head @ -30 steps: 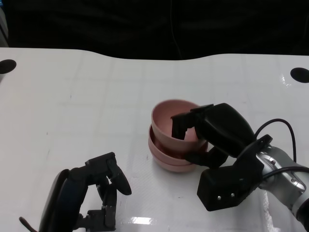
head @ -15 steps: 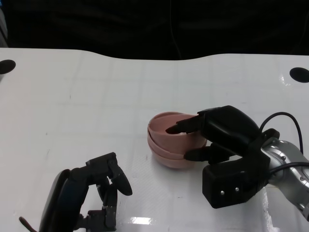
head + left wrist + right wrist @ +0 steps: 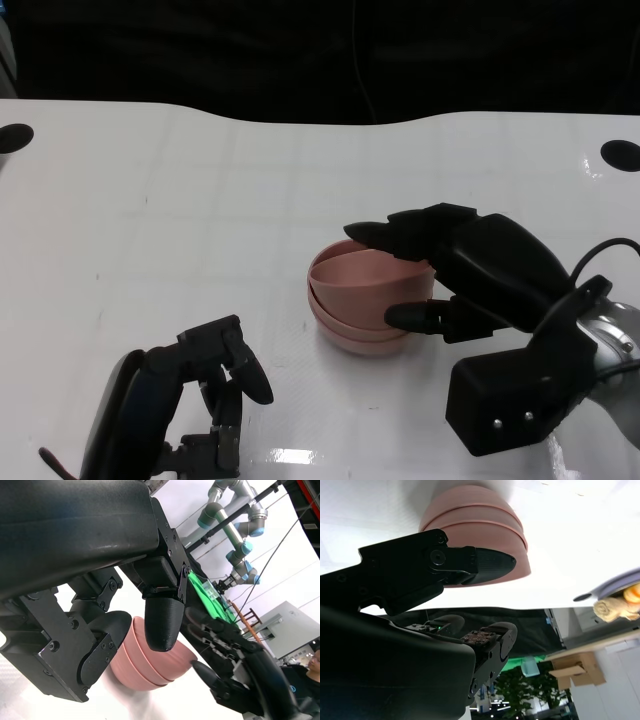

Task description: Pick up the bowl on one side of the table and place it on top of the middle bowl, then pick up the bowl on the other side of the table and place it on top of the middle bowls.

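The pink stack (image 3: 365, 305) sits mid-table, all bowls nested, and the right hand (image 3: 470, 275) lies at its 3 o'clock, fingers (image 3: 385, 235) apart over the rim and thumb (image 3: 420, 318) beside the wall, gripping nothing; pulling back toward 4 o'clock looks clear. The left hand (image 3: 215, 385) rests at 8 o'clock, curled and holding nothing

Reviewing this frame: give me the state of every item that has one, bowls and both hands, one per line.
Pink bowls: three nested in one stack, upright on the table, top one tilted.
Right hand: open, fingers spread over the stack's rim, thumb beside its wall; gripping nothing.
Left hand: fingers curled in, holding nothing, low near the table's front edge, apart from the stack.
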`<state>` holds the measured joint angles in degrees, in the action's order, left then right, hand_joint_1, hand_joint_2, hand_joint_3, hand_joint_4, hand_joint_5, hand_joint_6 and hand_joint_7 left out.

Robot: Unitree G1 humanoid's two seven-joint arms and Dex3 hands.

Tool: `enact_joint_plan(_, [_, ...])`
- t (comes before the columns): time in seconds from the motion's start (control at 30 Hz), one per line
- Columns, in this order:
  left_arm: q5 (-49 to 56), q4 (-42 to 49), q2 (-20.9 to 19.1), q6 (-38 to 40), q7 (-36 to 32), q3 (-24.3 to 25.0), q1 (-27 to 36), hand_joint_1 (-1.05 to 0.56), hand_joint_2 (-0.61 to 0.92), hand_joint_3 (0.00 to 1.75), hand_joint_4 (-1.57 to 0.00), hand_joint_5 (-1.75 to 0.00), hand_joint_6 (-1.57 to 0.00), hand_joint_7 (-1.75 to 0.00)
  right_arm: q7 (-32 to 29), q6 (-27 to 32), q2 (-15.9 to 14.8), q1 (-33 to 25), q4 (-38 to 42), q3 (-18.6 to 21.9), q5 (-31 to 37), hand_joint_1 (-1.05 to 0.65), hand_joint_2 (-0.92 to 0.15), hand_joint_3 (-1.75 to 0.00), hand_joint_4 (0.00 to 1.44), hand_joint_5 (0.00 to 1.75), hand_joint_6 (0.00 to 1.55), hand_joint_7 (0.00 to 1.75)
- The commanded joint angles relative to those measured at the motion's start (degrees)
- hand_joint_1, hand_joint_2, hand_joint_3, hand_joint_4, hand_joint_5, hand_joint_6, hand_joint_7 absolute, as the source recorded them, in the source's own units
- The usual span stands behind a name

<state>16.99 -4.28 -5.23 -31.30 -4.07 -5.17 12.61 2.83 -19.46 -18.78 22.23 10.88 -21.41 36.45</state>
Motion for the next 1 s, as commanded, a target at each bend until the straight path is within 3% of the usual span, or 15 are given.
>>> enact_joint_plan(0.03, [-0.1, 0.4, -0.8, -0.2, 0.1, 0.1, 0.0, 0.06, 0.24, 1.62, -0.94, -1.73, -0.84, -1.57, 0.6, -0.1, -1.7, -2.1, -2.8, 1.9, -1.4, -0.79, -0.92, -0.51, 0.16, 0.14, 0.25, 0.00])
enact_joint_plan(0.3, [-0.2, 1.2, -0.9, -0.8, 0.1, 0.0, -0.3, 0.04, 0.24, 1.61, -0.93, -1.74, -0.83, -1.57, -1.5, -7.2, -3.6, -9.3, -7.6, 7.6, -7.4, -0.71, -0.92, -0.42, 0.10, 0.16, 0.18, 0.01])
enact_joint_plan(0.4, [-0.3, 1.4, -0.8, -0.9, 0.0, 0.0, -0.4, 0.04, 0.24, 1.62, -0.93, -1.74, -0.83, -1.57, -1.3, -10.6, -3.8, -11.7, -7.7, 9.3, -10.6, -0.65, -0.92, -0.37, 0.01, 0.44, 0.21, 0.03])
enact_joint_plan(0.53, [0.2, 1.3, -0.9, -0.6, -0.2, 0.1, -0.5, 0.03, 0.23, 1.62, -0.93, -1.74, -0.83, -1.57, -1.9, -15.4, -3.9, -15.7, -8.2, 11.7, -13.7, -0.57, -0.92, -0.35, 0.00, 0.65, 0.25, 0.07])
enact_joint_plan(0.7, [0.1, 1.4, -1.1, -0.6, -0.1, 0.3, -0.6, 0.03, 0.23, 1.63, -0.93, -1.74, -0.83, -1.57, -1.4, -17.3, -3.4, -18.4, -8.8, 13.1, -15.5, -0.55, -0.92, -0.34, 0.00, 0.71, 0.26, 0.08])
enact_joint_plan(0.77, [-0.2, 1.5, -1.4, -0.7, 0.1, 0.5, -0.7, 0.03, 0.23, 1.63, -0.94, -1.74, -0.84, -1.56, -1.1, -18.6, -3.2, -21.4, -9.3, 13.8, -17.8, -0.42, -0.92, -0.24, 0.00, 0.95, 0.37, 0.19])
enact_joint_plan(0.9, [-0.2, 1.6, -2.0, -0.8, 0.4, 0.7, -0.7, 0.03, 0.24, 1.62, -0.94, -1.73, -0.83, -1.57, -1.5, -21.2, -2.0, -24.4, -9.1, 14.2, -20.2, -0.20, -0.92, -0.19, 0.12, 1.14, 0.48, 0.31])
enact_joint_plan(1.0, [-0.3, 2.0, -2.4, -1.2, 0.2, 0.9, -0.7, 0.03, 0.24, 1.61, -0.94, -1.73, -0.84, -1.56, -5.0, -24.9, 0.5, -24.3, -6.2, 15.1, -18.4, -0.08, -0.85, -0.29, 0.40, 1.15, 0.59, 0.56])
